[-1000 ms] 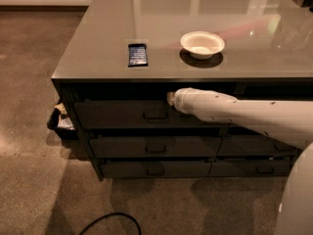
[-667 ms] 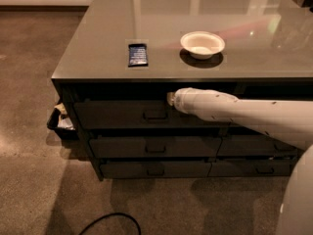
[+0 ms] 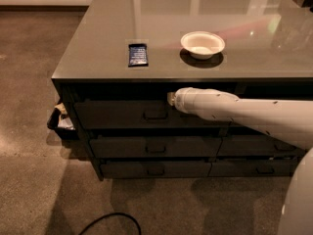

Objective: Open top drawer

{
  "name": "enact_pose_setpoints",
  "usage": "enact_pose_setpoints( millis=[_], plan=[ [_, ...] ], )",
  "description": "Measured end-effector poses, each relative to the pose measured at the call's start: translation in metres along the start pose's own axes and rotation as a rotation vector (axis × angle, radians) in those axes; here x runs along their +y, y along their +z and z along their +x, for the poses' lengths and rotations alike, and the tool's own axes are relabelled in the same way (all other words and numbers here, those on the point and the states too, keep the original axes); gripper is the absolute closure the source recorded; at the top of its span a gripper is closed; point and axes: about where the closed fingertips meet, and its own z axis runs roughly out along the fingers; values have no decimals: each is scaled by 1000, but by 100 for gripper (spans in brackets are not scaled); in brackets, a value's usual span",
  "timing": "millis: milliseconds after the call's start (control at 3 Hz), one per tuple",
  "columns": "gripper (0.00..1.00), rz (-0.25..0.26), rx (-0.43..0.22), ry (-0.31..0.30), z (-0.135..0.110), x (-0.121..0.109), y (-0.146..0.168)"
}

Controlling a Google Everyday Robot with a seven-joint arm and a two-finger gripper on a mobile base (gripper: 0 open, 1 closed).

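The top drawer [image 3: 115,114] is the tallest dark front panel in the left column of the counter unit, just under the grey countertop [image 3: 98,62]. Its small loop handle [image 3: 155,115] sits at the panel's centre. My white arm [image 3: 244,112] reaches in from the right across the drawer fronts. The gripper [image 3: 170,99] is at the arm's tip, close against the upper part of the top drawer's front, just above and right of the handle. The panel looks flush with the drawers below it.
Two shorter drawers [image 3: 155,147] lie below the top one, with more drawers to the right behind my arm. A blue packet [image 3: 138,54] and a white bowl [image 3: 202,44] sit on the countertop. A black bin [image 3: 61,121] stands at the unit's left side. A black cable [image 3: 110,222] lies on the floor.
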Motion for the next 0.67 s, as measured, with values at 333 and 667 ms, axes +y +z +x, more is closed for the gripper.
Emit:
enact_pose_setpoints(
  millis=[333, 667],
  plan=[
    [100, -1, 9, -6, 1, 0, -1],
    [100, -3, 18, -10, 1, 1, -2]
  ],
)
